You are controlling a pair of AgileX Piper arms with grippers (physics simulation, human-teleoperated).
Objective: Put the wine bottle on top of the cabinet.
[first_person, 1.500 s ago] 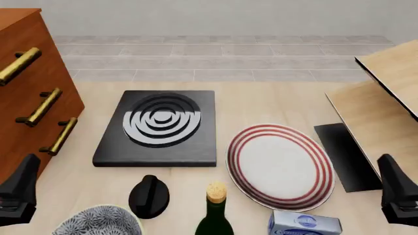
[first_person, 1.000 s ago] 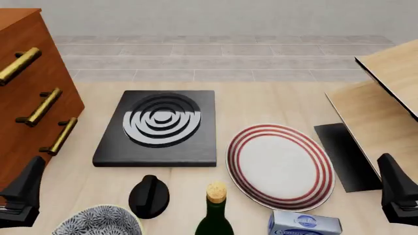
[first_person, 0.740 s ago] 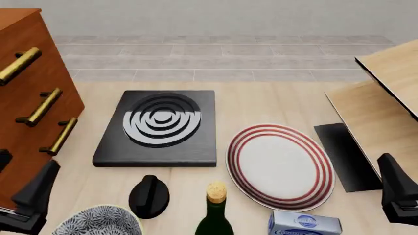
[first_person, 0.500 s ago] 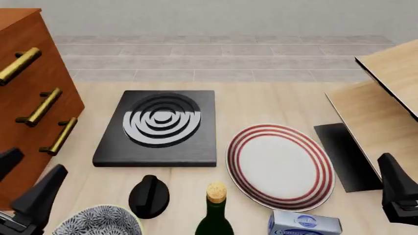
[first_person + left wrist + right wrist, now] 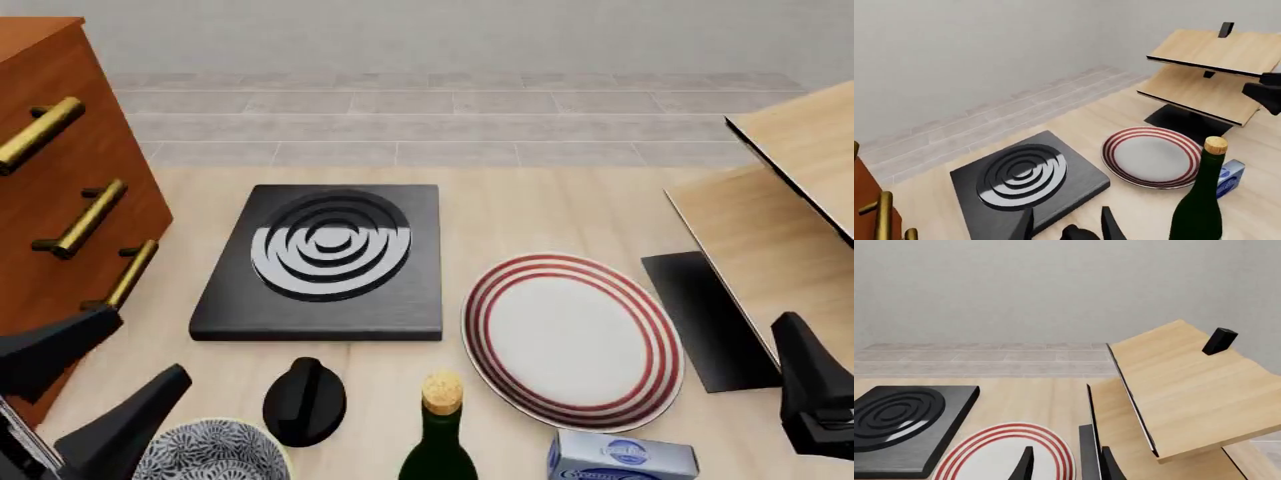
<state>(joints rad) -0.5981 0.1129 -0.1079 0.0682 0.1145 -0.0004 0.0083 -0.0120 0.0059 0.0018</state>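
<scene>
My left pincer (image 5: 100, 385) spread wide, nothing held; smooth green glass bottle (image 5: 439, 440) with cork at 3 o'clock. Right pincer (image 5: 810, 395): can't tell.

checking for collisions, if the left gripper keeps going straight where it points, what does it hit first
Probably the black knob, sitting right between the open left gripper's fingertips. Beyond it lies the black slab. The bottle stands off to one side; depth is uncertain.
</scene>
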